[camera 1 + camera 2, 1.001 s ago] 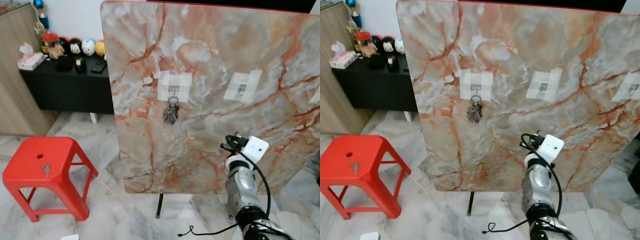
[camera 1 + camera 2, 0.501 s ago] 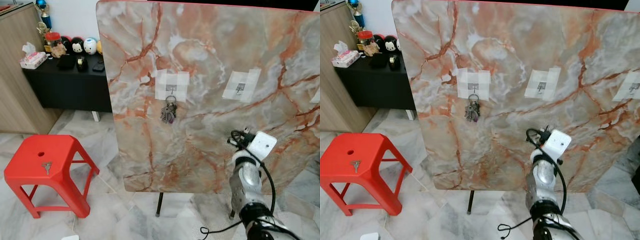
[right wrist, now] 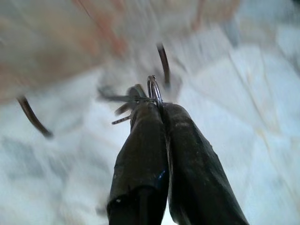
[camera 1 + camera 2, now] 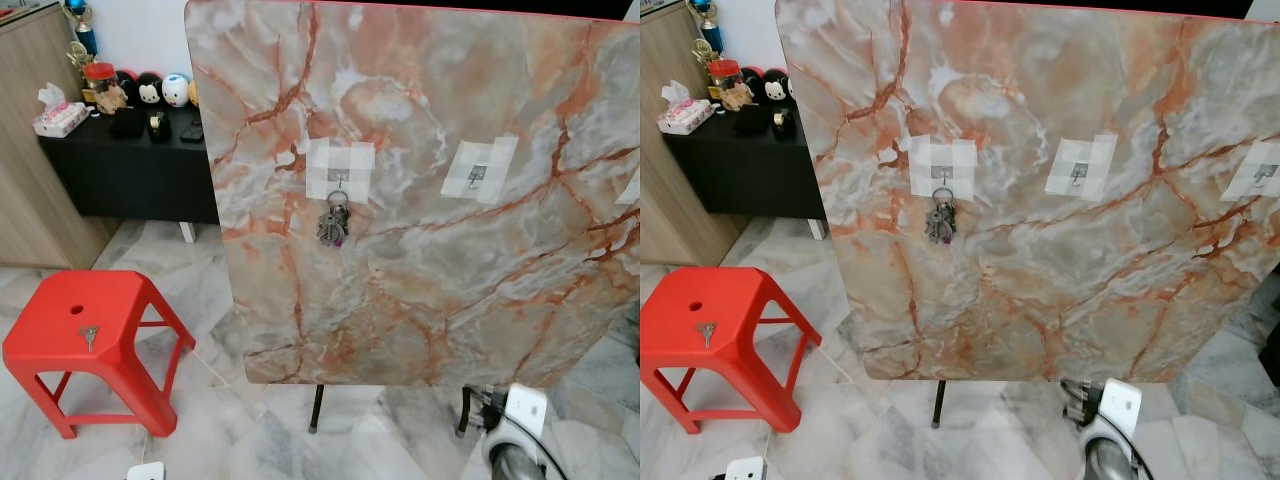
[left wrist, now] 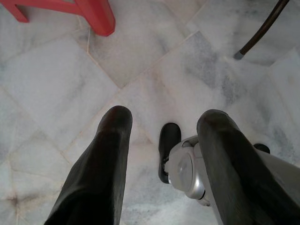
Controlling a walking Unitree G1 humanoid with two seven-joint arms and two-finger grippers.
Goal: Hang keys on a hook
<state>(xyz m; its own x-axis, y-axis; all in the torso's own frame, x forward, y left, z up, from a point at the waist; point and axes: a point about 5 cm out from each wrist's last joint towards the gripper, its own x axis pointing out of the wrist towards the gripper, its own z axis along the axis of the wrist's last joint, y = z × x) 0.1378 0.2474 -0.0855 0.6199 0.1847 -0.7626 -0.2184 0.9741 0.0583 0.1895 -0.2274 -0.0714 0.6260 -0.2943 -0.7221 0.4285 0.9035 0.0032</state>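
An upright marble board (image 4: pixel 420 290) carries taped hooks. A bunch of keys (image 4: pixel 333 224) hangs on the left hook (image 4: pixel 339 178); the middle hook (image 4: pixel 478 175) and the right hook (image 4: pixel 1262 176) are bare. My right arm (image 4: pixel 515 440) is low at the bottom right, below the board. In the right wrist view, my right gripper (image 3: pixel 159 105) is shut on a key ring (image 3: pixel 153 89) with keys sticking out sideways, blurred. My left gripper (image 5: pixel 166 117) hangs open over the marble floor. A single key (image 4: pixel 89 335) lies on a red stool (image 4: pixel 60 300).
The board stands on thin dark legs (image 4: pixel 316 410). A black sideboard (image 4: pixel 130 165) with figurines and a tissue box sits at the back left beside a wooden cabinet (image 4: pixel 30 200). A small white part of my left arm shows above the floor near the stool.
My right arm has dropped from in front of the board's lower right to the bottom edge of the view. The hung keys and the stool are unchanged.
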